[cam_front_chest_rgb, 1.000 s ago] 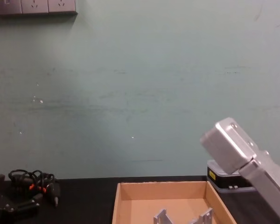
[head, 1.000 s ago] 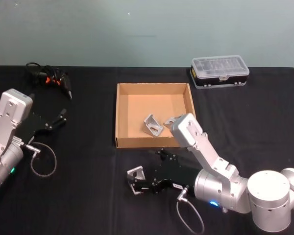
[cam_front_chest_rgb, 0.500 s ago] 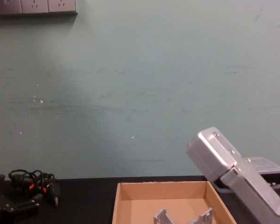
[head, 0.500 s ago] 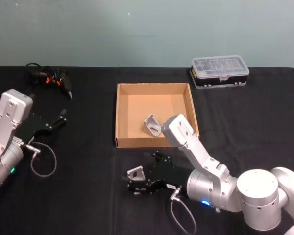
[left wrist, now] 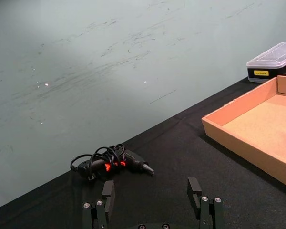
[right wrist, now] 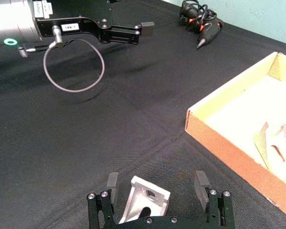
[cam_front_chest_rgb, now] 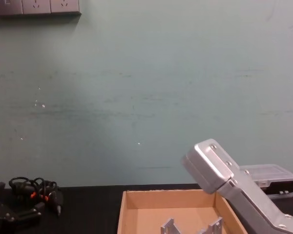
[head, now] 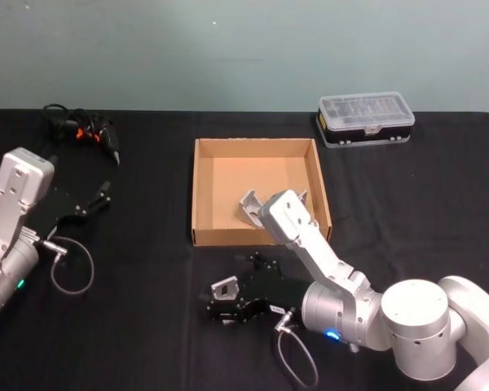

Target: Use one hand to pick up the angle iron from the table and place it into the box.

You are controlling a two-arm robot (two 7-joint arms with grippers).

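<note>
A silver angle iron [head: 226, 287] lies on the black table [head: 138, 269] in front of the tan box [head: 202, 189]. My right gripper [head: 218, 301] is low at the angle iron and open. In the right wrist view the angle iron [right wrist: 144, 200] sits between the two spread fingers [right wrist: 112, 183] of that gripper [right wrist: 156, 183], not clamped. Two more angle irons [head: 251, 207] lie inside the box [cam_front_chest_rgb: 169, 199], one partly hidden behind my right arm. My left gripper [head: 98, 198] rests open over the table at the left [left wrist: 151, 187].
A clear-lidded black plastic case [head: 365, 119] stands at the back right. A black tool with a coiled cable [head: 85, 133] lies at the back left. My right arm's elbow [head: 289, 216] hangs over the box's front wall.
My right arm has swung left and its gripper has slid further along the table, so the fingers now flank the angle iron. The angle iron and left arm have not moved.
</note>
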